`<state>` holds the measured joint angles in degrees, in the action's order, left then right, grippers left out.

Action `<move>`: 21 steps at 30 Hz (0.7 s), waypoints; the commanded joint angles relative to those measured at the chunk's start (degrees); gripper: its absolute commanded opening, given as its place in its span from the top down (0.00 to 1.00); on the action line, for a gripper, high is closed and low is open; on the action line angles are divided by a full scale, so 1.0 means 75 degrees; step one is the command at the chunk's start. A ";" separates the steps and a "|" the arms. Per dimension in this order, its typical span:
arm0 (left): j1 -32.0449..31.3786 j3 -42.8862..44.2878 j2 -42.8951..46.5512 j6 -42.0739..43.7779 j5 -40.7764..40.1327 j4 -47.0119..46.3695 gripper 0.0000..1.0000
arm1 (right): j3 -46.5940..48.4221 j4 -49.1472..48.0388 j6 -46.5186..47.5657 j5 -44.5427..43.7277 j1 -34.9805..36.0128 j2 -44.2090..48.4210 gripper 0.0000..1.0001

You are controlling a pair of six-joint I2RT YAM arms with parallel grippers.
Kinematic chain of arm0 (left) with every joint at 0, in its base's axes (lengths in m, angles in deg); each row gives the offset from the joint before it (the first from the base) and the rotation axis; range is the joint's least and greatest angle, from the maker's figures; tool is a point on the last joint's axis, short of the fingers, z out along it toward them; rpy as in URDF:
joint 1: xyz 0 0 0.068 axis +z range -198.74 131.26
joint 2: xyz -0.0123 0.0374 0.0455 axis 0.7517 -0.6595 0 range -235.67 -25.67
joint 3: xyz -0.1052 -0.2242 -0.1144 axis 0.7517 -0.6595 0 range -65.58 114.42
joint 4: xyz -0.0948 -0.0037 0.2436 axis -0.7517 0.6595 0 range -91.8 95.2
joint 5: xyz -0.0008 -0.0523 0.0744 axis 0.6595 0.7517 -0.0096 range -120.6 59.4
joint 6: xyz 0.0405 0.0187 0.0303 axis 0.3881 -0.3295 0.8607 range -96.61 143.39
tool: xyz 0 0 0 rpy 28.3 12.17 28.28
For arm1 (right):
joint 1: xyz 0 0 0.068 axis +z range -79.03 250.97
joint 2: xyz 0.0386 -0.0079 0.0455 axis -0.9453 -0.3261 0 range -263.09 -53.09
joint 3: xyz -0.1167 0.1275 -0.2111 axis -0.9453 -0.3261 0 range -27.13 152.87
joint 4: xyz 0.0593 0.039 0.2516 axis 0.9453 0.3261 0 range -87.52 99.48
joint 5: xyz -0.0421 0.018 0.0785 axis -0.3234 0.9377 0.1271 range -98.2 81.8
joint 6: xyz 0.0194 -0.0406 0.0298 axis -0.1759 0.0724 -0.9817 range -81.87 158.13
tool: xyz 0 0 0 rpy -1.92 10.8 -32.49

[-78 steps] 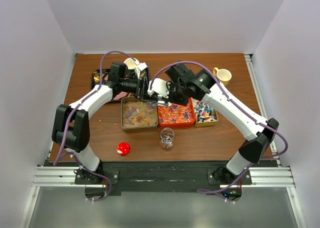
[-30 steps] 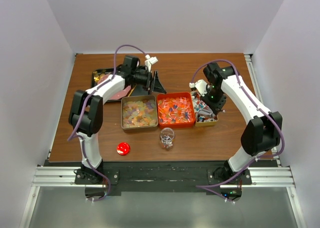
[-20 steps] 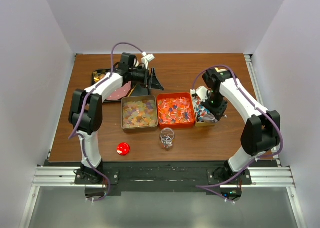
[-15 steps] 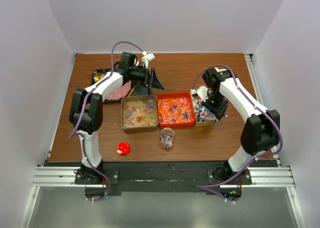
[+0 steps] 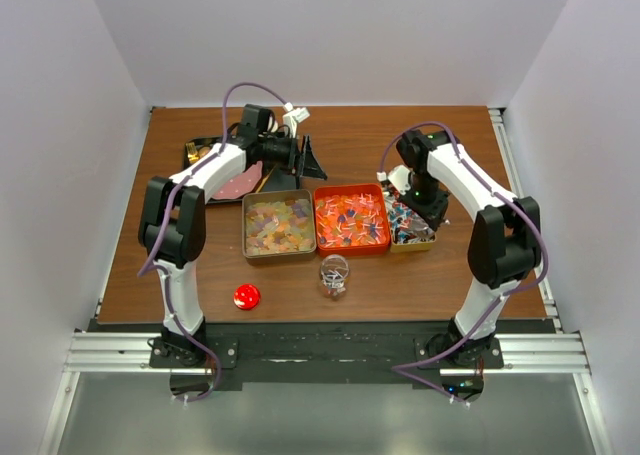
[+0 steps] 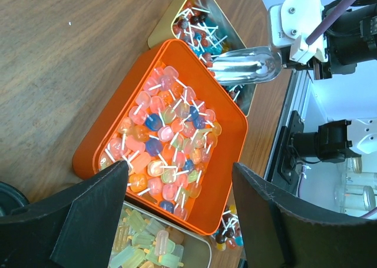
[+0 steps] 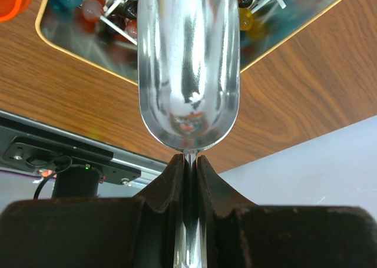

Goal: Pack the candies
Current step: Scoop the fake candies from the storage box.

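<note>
Right wrist view shows you the right gripper [image 7: 189, 162] clamped on an empty metal scoop [image 7: 188, 62], its bowl over the candies [image 7: 94, 12] in the right-hand gold tray [image 7: 70, 44]. Your left gripper [image 6: 179, 168] stands open behind the orange tray [image 6: 100, 138].

Scoop [image 7: 188, 68] moved from orange tray [image 6: 109, 126] to gold tin [image 7: 82, 47], left tool [image 6: 178, 174] retracted

1. In your right wrist view, the scoop [image 7: 188, 62] hides the middle of the gold tin [image 7: 82, 51].
2. In your left wrist view, the pale candies [image 6: 144, 241] run off the bottom edge.
3. From above, the jar [image 5: 334, 273] holds contents too small to tell.
</note>
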<state>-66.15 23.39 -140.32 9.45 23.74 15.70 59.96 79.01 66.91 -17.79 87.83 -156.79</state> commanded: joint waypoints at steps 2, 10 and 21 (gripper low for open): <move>0.0036 0.0126 0.0134 0.0100 -0.0039 -0.0118 0.25 | 0.0574 0.2007 -0.0403 -0.0304 -0.0033 -0.0328 1.00; 0.0024 0.0044 0.0216 0.0147 -0.0074 -0.0071 0.25 | 0.1290 0.1983 -0.0532 -0.0245 -0.0045 -0.1032 1.00; 0.0048 -0.0097 0.0392 0.0358 -0.0215 0.0046 0.25 | 0.1993 0.1972 -0.0556 -0.0117 -0.0022 -0.1852 1.00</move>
<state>-66.15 23.11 -140.30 10.24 22.56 16.18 72.13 79.78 63.39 -19.16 87.77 -168.85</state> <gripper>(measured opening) 0.751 0.120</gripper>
